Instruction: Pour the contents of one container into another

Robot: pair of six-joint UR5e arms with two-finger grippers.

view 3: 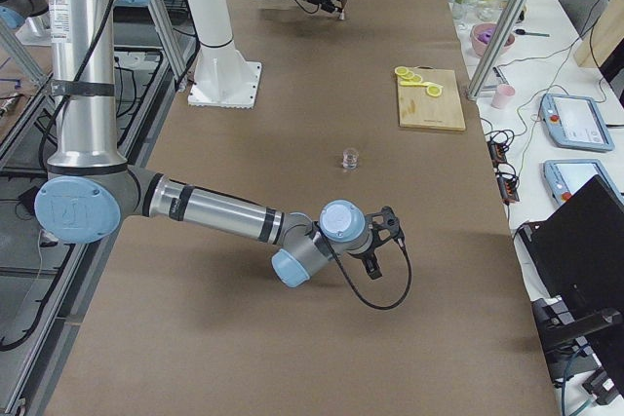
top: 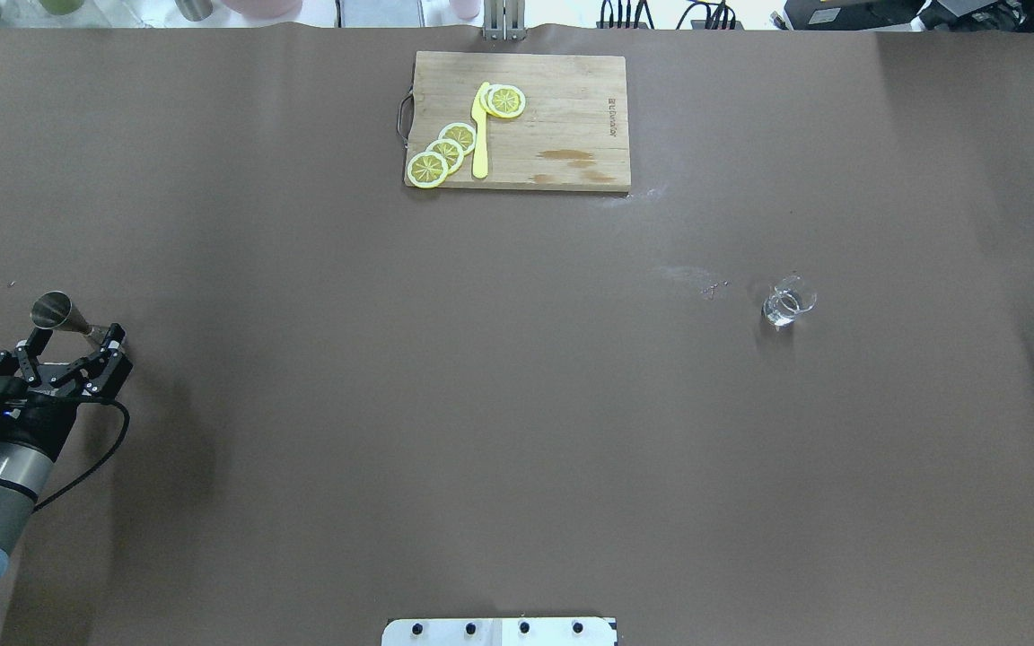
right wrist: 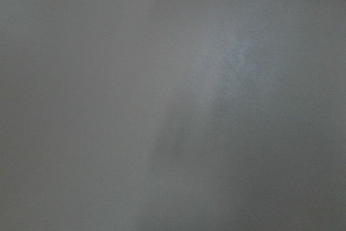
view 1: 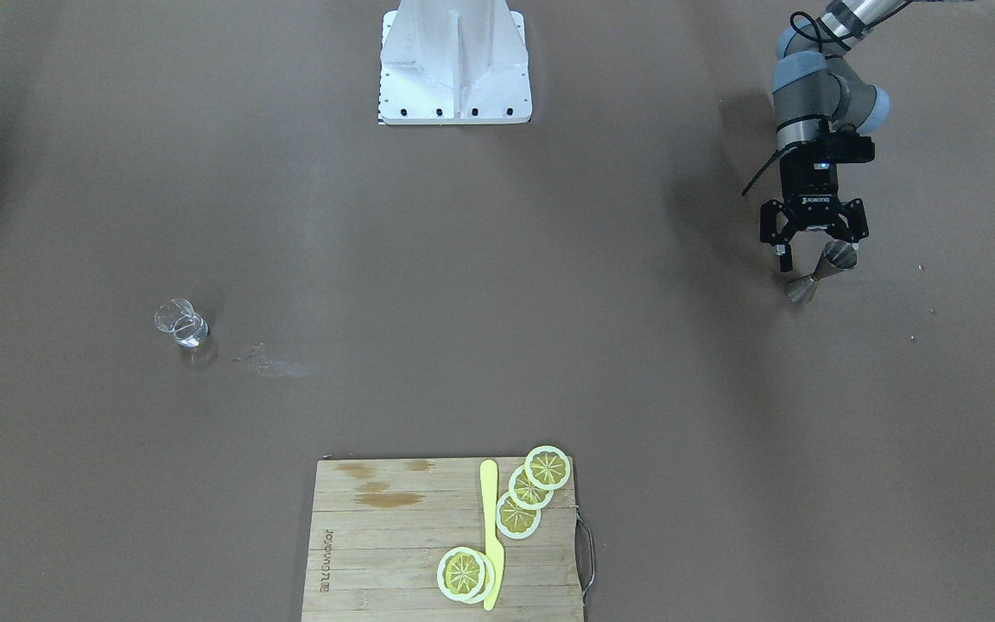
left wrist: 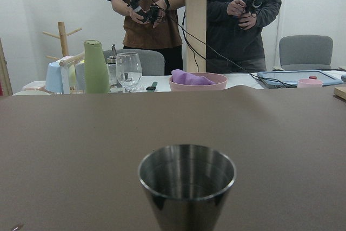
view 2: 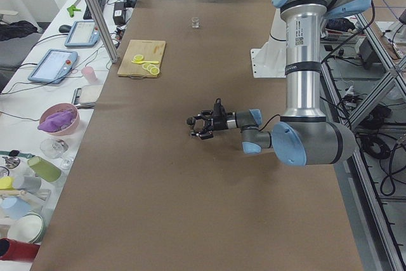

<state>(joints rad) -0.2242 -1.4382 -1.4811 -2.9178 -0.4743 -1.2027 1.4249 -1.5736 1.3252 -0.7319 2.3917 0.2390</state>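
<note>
ROBOTIQ is printed on the black left tool point(view 1: 817, 257), which is spread either side of the shiny steel hourglass jigger point(view 1: 823, 270) standing upright on the brown tabletop point(view 1: 497, 345). Well apart is the clear glass tumbler point(view 1: 180, 324). Farther off, a wooden board point(view 1: 394, 553) has an unreadable stamp. The right tool point(view 3: 388, 224) is open and empty.

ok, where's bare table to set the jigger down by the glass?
All round the glass is bare; only a faint smear lies toward the board. The middle between base, board and glass is free. Crowded: the board's handle end, with lemon slices and knife, and around the jigger, at the left end effector.
</note>
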